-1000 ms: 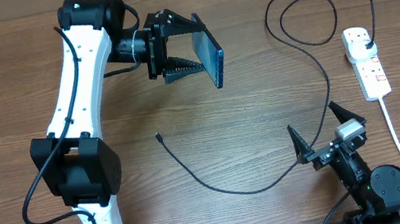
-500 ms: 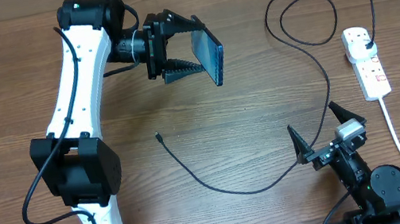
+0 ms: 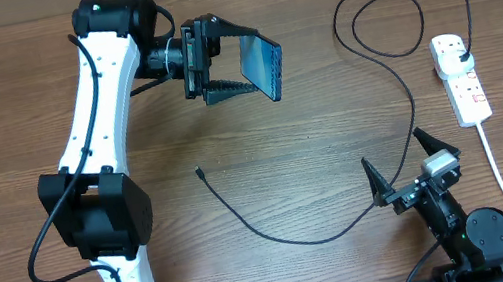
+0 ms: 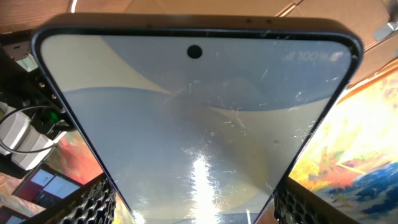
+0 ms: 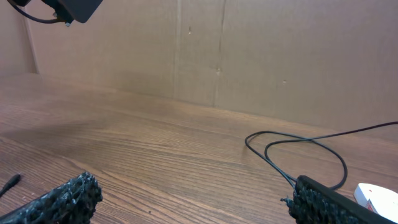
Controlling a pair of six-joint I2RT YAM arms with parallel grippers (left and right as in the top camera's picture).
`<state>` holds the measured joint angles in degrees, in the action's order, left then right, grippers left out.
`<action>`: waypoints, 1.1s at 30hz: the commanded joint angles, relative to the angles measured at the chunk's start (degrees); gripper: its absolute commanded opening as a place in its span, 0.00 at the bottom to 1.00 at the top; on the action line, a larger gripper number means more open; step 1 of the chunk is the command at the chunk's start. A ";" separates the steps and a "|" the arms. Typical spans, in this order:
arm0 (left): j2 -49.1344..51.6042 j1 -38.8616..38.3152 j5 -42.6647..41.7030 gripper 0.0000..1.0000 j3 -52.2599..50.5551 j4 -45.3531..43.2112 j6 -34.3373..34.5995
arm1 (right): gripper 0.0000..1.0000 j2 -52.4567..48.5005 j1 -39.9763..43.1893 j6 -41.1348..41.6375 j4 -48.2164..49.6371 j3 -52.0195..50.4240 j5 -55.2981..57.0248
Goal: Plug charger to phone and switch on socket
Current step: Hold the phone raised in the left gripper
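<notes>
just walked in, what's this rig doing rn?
Left hand holds the phone up off the table, screen lit. The charger cable lies loose on the table, its connector tip free, not in the phone; its far end meets the white power strip. Right hand sits open, holding nothing.

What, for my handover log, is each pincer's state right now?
Left pincer: closed on the phone.
Right pincer: open, holding nothing.
</notes>
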<state>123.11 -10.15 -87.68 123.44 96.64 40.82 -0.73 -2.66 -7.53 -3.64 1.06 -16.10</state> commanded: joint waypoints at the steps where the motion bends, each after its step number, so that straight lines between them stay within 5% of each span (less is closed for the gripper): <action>1: -1.38 0.04 -2.91 0.71 1.22 0.17 1.22 | 1.00 0.55 0.13 0.17 0.28 -0.59 0.57; 21: -1.38 0.04 -2.91 0.66 1.22 -1.25 0.72 | 1.00 0.55 0.13 0.15 0.28 -0.59 0.57; 27: -1.38 -0.09 -1.33 0.48 1.22 -4.07 -3.54 | 1.00 0.55 0.13 0.15 0.28 -0.59 0.57; 33: -1.38 -0.07 7.96 0.58 1.22 -6.80 -3.61 | 1.00 0.55 0.13 0.17 0.28 -0.59 0.57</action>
<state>123.11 -10.15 -83.79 123.44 91.00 38.85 -0.73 -2.66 -7.53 -3.66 1.06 -16.10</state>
